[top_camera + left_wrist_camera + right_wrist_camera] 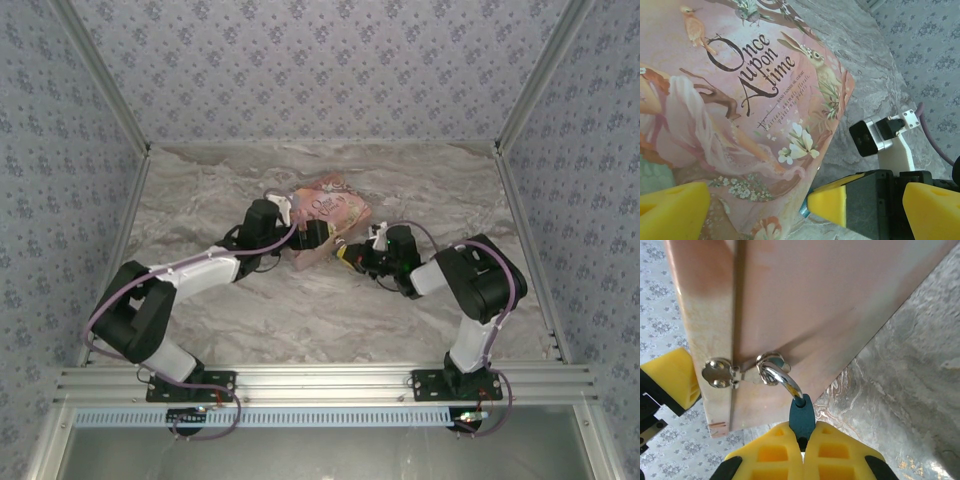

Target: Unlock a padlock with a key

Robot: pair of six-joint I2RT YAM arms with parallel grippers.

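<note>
Your right gripper (802, 460) pinching the teal padlock (801, 416) by its body, its silvery shackle (783, 380) hooked through the hasp (737, 374) on the pink "Once Upon a Time" box (840, 305), mid-tabletop (250, 320), your left gripper (804, 211) spread wide just beside that box.

Black-and-white arms (200, 268) trailing lilac cables (105, 305); right claw (802, 445) has yellow pads (775, 456) with square recesses

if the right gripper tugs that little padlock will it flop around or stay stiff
Likely rigid itself: the padlock looks metal, its shackle solid. But it hangs through the hasp, so it would probably swivel. Small and smooth, it might slip from the right gripper.
</note>
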